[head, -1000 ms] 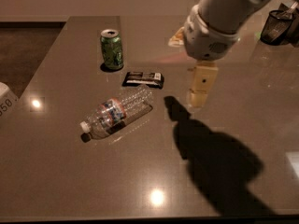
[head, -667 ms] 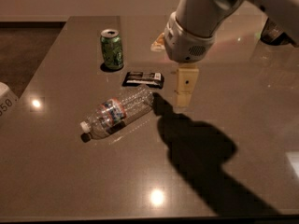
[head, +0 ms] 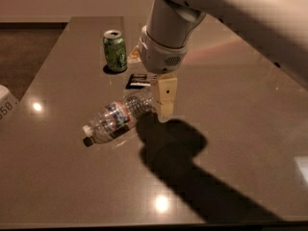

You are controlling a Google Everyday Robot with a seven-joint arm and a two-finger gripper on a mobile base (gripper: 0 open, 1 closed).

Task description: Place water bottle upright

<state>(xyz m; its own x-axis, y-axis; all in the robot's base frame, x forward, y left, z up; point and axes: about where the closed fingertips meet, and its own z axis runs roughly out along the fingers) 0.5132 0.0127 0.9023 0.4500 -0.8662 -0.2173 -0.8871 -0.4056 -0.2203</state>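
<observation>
The water bottle (head: 118, 116), clear ribbed plastic with a white cap and a red-white-blue label, lies on its side on the brown table (head: 231, 129). Its cap points to the lower left and its base to the upper right. My gripper (head: 164, 106) hangs from the white arm coming in from the upper right. It is well above the table at the bottle's base end, right beside it. Only one cream-coloured finger shows, pointing down.
A green soda can (head: 115, 51) stands upright at the back left. A small black packet (head: 140, 81) lies between the can and the bottle, partly behind my wrist. A white object (head: 6, 105) sits at the left edge. The arm casts a large shadow to the lower right.
My gripper has moved left and down across the table, from well to the right of the bottle to right beside its base end. The bottle has not moved.
</observation>
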